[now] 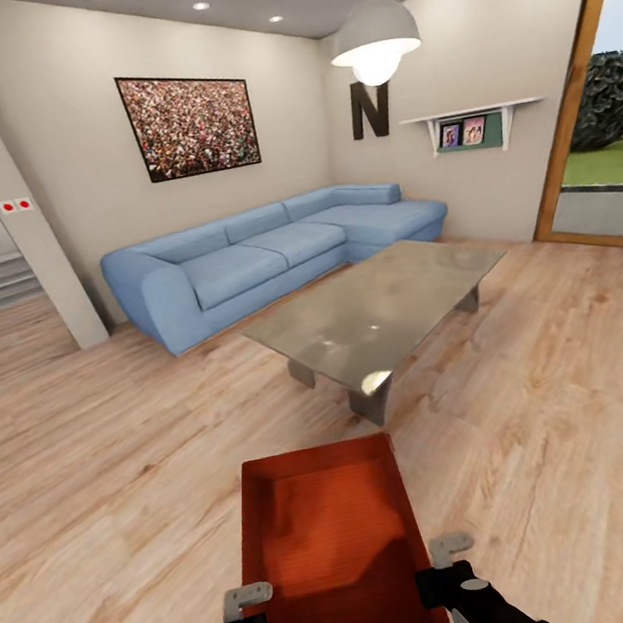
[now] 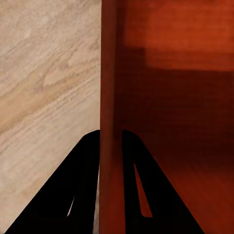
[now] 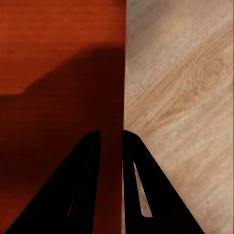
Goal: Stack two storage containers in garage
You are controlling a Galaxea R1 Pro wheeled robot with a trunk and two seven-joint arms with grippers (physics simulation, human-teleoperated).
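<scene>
Bin (image 1: 330, 542), at 6 o'clock over the wood floor (image 1: 95, 469), was pinched by left hand (image 2: 111, 146) and right hand (image 3: 111, 146) on opposite walls; probably stiff, light.

ahead: glass coffee table (image 1: 383, 312) | sides: open wood floor (image 1: 105, 468)

I read one clear sign — a big dark letter "N" (image 1: 370, 109) on the far wall (image 1: 469, 42) — other lettering too cropped.

Blue sofa (image 1: 272, 257); glass coffee table (image 1: 382, 310)
</scene>
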